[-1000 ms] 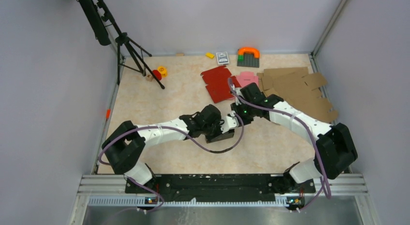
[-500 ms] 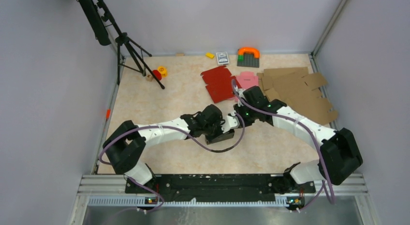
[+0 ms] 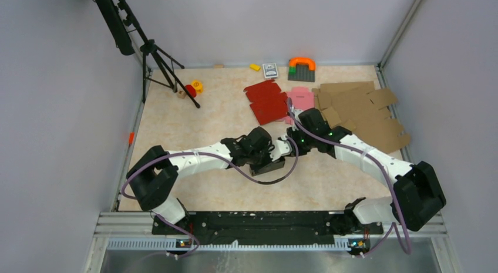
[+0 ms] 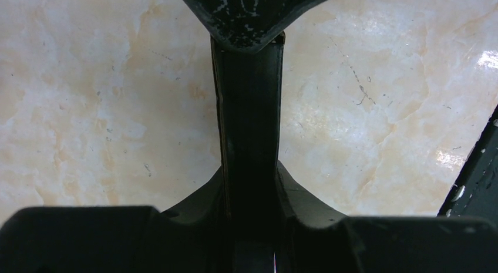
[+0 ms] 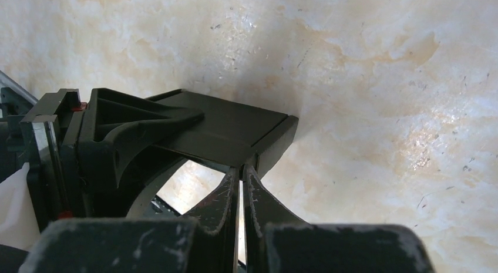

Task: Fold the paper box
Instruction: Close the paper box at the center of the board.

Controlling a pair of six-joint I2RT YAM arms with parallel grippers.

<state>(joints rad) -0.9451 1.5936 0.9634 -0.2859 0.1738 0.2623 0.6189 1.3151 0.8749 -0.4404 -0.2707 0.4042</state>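
**Top ext.**
- Paper box (image 3: 273, 166): near centre of table (image 3: 199, 126). Mostly hidden under left gripper (image 3: 264, 157) and purple cable (image 3: 276, 178). Only a dark sliver shows, hard to split from the black gripper parts. Long axis not readable here.
- Right gripper (image 3: 291, 145): just beside the box, on the far-right side. Jaws too small to judge.
- Further back: red blank (image 3: 267, 101), pink blank (image 3: 302, 97) just behind right wrist, brown cardboard blanks (image 3: 364, 111) at right.
- Tripod (image 3: 154, 53): rear left, top cut off by frame.

**L wrist**
- Box seen edge-on as a narrow black strip running straight up-frame, away from cam.
- Near end clamped between left fingers at bottom.
- Far end hidden behind a scratched black part at top edge; owner unclear.
- Another scratched black part cut off at right edge.

**R wrist**
- Box seen as a flat folded slab, roughly level, shadow on table beneath.
- Long axis from left gripper at frame left to a square corner centre-right.
- Left fingers clenched on the slab, one above, one below.
- Right fingers pressed together, only a thin slit between, tips at slab's near edge.
- Flap pinched there or not: cannot tell.
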